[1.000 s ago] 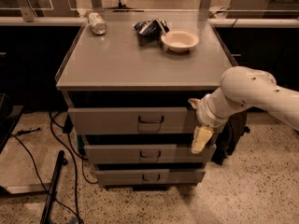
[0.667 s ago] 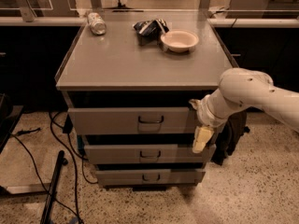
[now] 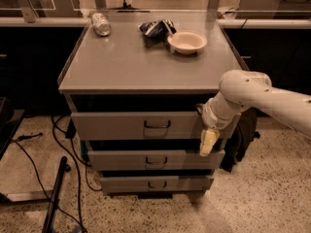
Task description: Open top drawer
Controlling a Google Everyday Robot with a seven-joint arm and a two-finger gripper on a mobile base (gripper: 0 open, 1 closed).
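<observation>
Grey metal cabinet (image 3: 126, 67) in front of me: on its top, from the left, a toppled can (image 3: 101, 24), a crumpled dark bag (image 3: 155, 28) and a pale bowl (image 3: 187, 42). Below sits the top drawer (image 3: 112, 126), uppermost of three fronts, its dark loop handle (image 3: 157, 124) at centre with nothing on it. Further right, the cream gripper (image 3: 208, 142) hangs pointing down at the drawer front's right end, well off the handle; it is open. The white arm (image 3: 262, 98) reaches in from the right. To my eye the drawer looks shut or barely out, so catching the handle and pulling are both left to do.
</observation>
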